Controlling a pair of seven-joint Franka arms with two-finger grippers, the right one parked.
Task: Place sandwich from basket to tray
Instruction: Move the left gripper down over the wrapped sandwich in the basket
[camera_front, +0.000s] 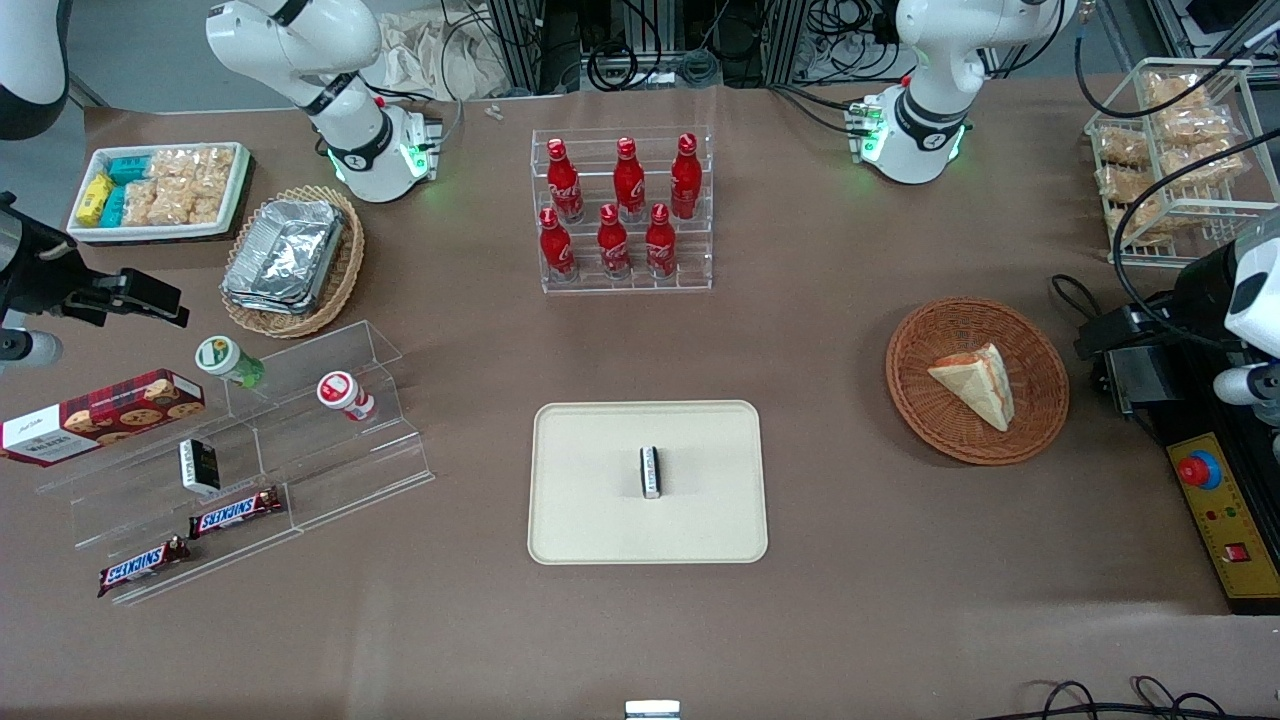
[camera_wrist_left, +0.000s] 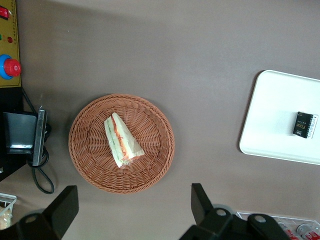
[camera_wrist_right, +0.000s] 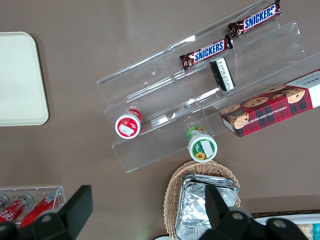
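Take the basket (camera_front: 977, 381) as your landmark: it sits on the brown table (camera_front: 820, 620) toward the working arm's end, and the sandwich (camera_front: 976, 383) lies inside it, flat on the weave, roughly at its middle. In the wrist view you can see the sandwich's (camera_wrist_left: 122, 140) cut edge with its orange and green filling facing up, and the basket's rim (camera_wrist_left: 80, 165) ringing it all round.

Your gripper (camera_wrist_left: 131, 210) hangs above the table just outside the basket's rim, well clear of the sandwich. Its two dark fingers (camera_wrist_left: 201, 201) stand wide apart with nothing between them, so the claw is released. How high it hangs over the basket you cannot judge well from these views.

The tray (camera_front: 648, 482) lies toward the parked arm's end from the basket, a little nearer the front camera, with bare table between the two. A small black-and-white packet (camera_front: 651, 471) stands on the middle of the tray; the wrist view shows the same packet (camera_wrist_left: 304, 124) lying well inside the tray's rim (camera_wrist_left: 250, 135).

Farther from the front camera than the basket, a clear rack of red bottles (camera_front: 622, 208) stands in line with the tray. Just beside the basket, at the table's edge toward the working arm's end, sits a black-and-yellow control box with a red stop button (camera_front: 1195, 470), and a wire rack of snack bags (camera_front: 1170, 150) stands farther from the camera than that.
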